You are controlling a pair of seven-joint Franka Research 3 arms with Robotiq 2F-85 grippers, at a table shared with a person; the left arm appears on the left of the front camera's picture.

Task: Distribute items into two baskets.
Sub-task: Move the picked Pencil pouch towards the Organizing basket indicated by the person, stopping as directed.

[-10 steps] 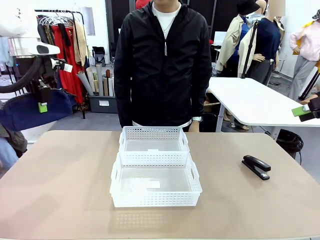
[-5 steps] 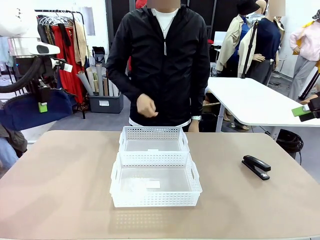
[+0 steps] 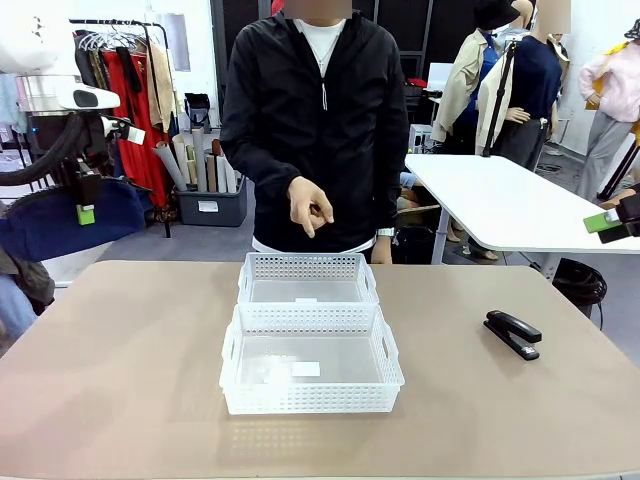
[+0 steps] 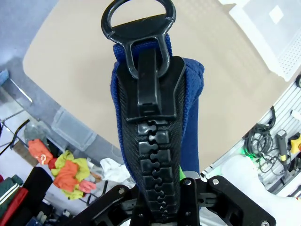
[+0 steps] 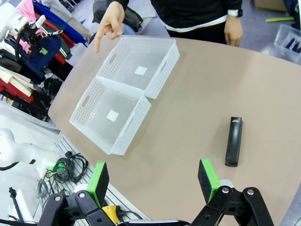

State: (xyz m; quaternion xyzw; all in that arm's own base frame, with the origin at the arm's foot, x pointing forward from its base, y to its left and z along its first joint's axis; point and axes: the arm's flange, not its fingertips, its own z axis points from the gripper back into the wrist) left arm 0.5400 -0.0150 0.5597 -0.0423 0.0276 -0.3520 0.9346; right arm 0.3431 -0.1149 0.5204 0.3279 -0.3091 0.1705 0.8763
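Tan tabletop (image 3: 120, 350) is occupied at its centre by two white lattice-sided baskets (image 3: 310, 372), set end to end and touching, each with a clear bottom bearing a small white label. A black stapler (image 3: 512, 334) is laid flat well apart to their right. The navy fabric pouch (image 4: 194, 113), fitted with a coarse black zipper and ring pull, is clamped in the closed left gripper (image 4: 160, 207), raised at the table's left, while the right gripper (image 5: 154, 181) is held with jaws wide apart.

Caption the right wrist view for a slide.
Right gripper, jaws open, overlooking the stapler; a hand points toward the baskets.
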